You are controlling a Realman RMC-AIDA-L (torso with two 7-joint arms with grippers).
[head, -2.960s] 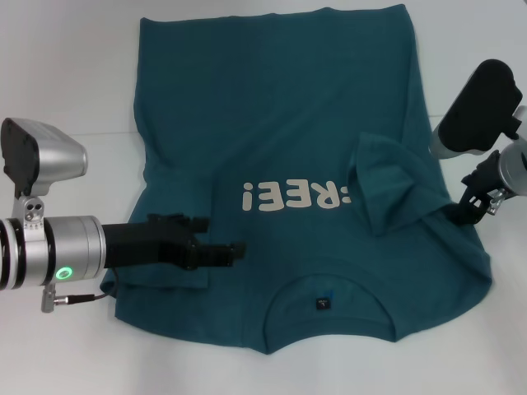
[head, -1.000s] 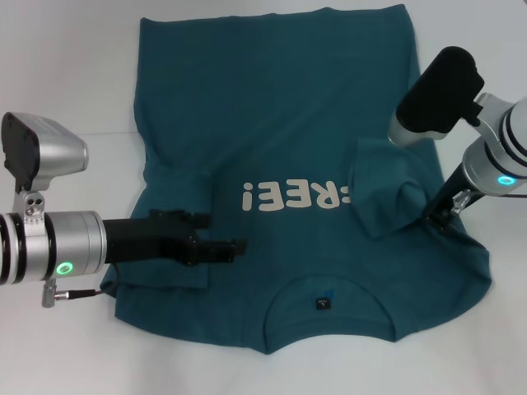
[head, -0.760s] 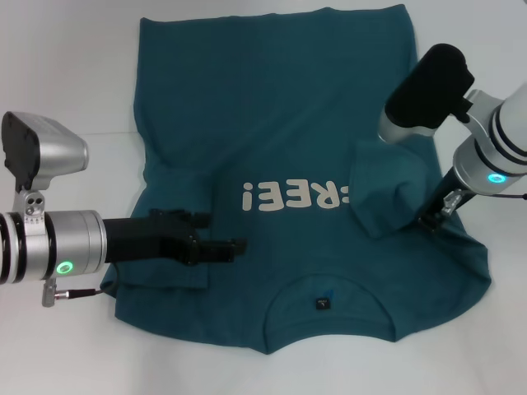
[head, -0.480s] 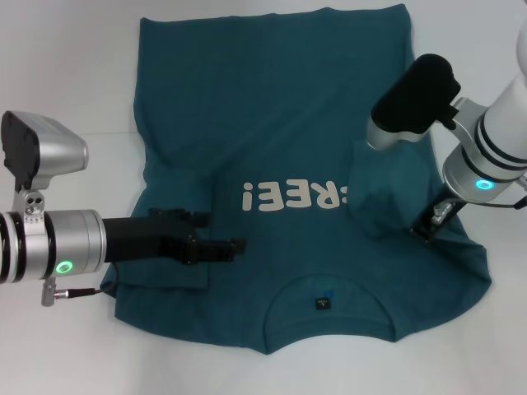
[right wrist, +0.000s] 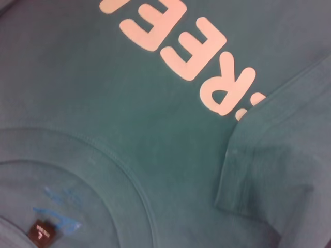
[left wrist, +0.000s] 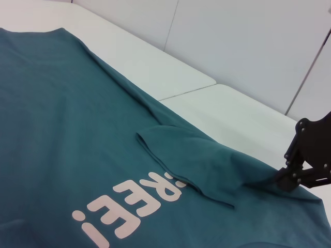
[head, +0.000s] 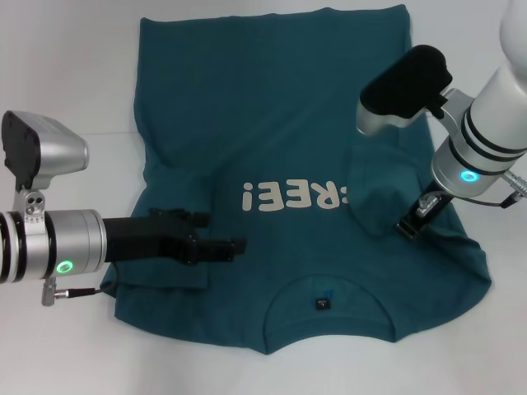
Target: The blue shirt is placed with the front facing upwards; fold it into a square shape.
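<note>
Sleeves get tucked inward: right gripper (head: 409, 226), at the blue shirt's (head: 280, 107) three o'clock, apparently pinches fabric; left gripper's (head: 235, 247) jaws apart, at eight o'clock.

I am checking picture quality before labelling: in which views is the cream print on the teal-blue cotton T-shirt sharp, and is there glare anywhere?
Head view: the "FREE!" print on the teal-blue cotton T-shirt is sharp, light even, no glare, only a faint shadow beneath the left gripper. Left wrist view: letters are clear. Right wrist view: letters look slightly soft.
</note>
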